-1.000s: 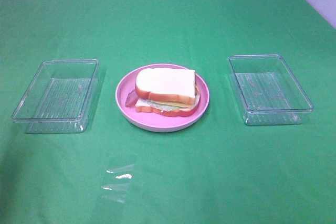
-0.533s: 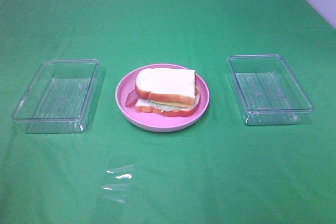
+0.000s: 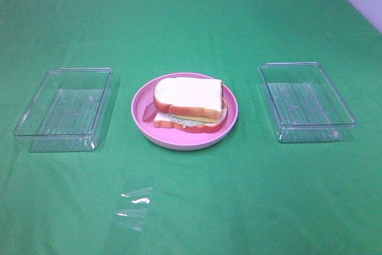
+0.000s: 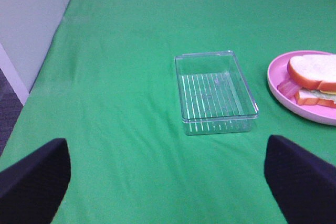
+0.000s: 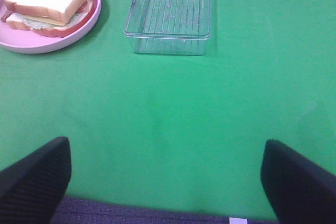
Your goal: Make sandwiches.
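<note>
Nearest, a clear film scrap [image 3: 135, 204] lies at seven o'clock. Sandwich [image 3: 188, 104] sits assembled, centred on pink plate [image 3: 231, 125]; clear trays at nine [image 3: 62, 109] and three [image 3: 305, 101]. Both grippers [image 4: 167, 182] [image 5: 165, 179] stand apart, empty, well back. Judgement: keep clear; stack looks complete.

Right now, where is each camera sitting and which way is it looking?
Exterior high: mounted up high, looking down on the green table, with the sandwich on the pink plate between two clear trays; no robot parts show.
Left wrist: on the left arm, looking over the left tray; the open left gripper shows its dark fingertips.
Right wrist: on the right arm, looking over the right tray; the open right gripper shows likewise.
All three views share the sandwich and plate.
</note>
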